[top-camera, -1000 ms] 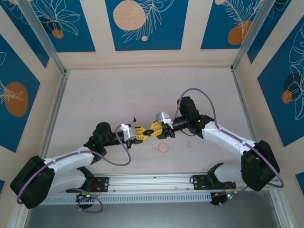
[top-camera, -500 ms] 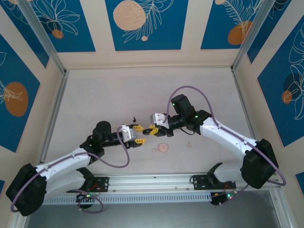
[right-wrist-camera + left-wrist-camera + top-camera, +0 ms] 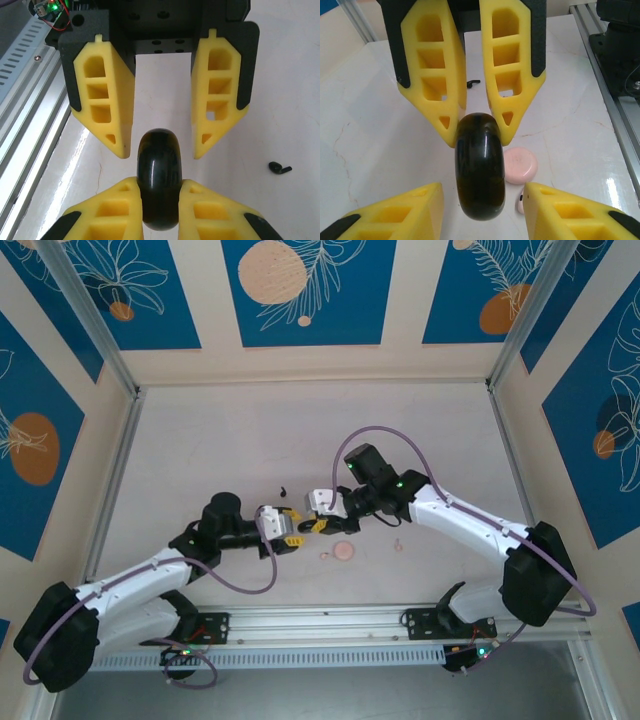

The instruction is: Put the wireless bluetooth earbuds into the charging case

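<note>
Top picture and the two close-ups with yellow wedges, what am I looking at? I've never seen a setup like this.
Two robot arms are bolted to a table; the top picture looks down on them. Each close-up comes from a camera on one wrist; the yellow wedges are gripper fingers. The right gripper pinches a black disc on edge, probably the charging case; the left gripper stands open around it, not touching. On the table lie a pink disc, a pink earbud beside it, a second pink earbud farther right, and a black earbud.
</note>
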